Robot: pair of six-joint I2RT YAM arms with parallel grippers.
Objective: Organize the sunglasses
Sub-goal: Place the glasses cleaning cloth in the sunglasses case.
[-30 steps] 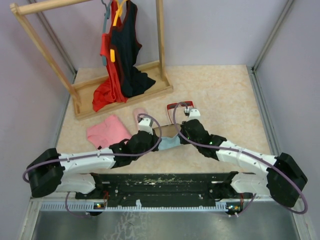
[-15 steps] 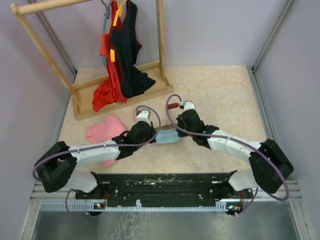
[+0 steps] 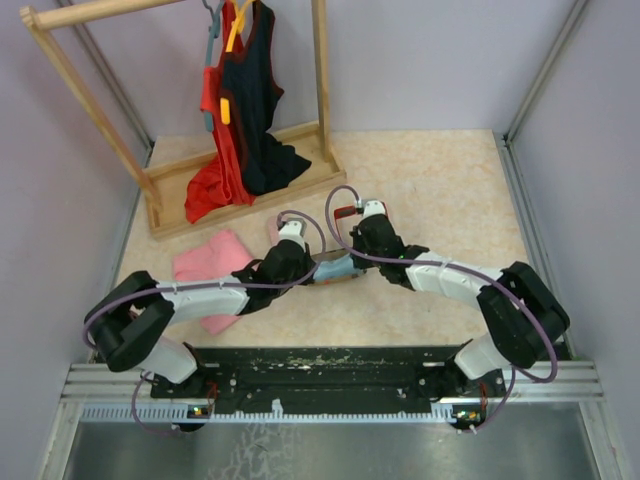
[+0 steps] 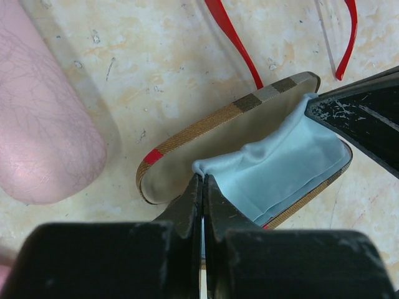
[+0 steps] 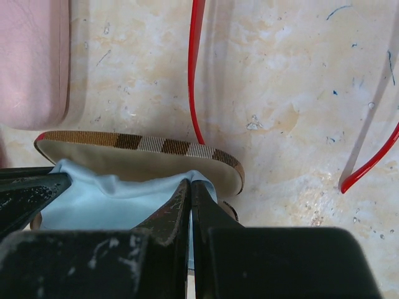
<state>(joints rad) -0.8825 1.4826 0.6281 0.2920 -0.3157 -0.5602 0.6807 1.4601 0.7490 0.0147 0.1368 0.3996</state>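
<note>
The red-framed sunglasses lie just beyond my right wrist, mostly hidden from above; their thin red temples show in both wrist views. Nearer me, an open brown red-striped case holds a light blue cloth. My left gripper is shut on the cloth's left edge. At the cloth's right edge my right gripper is shut on it too. The cloth sags between them into the case.
A pink case lies left of the brown one. A pink garment lies further left. A wooden rack with red and black tops stands at the back left. Pale lavender walls close in both sides.
Both arms have reached further out over the table and the grippers have come down, carrying the light blue cloth over the brown case. Both stay shut on it.
</note>
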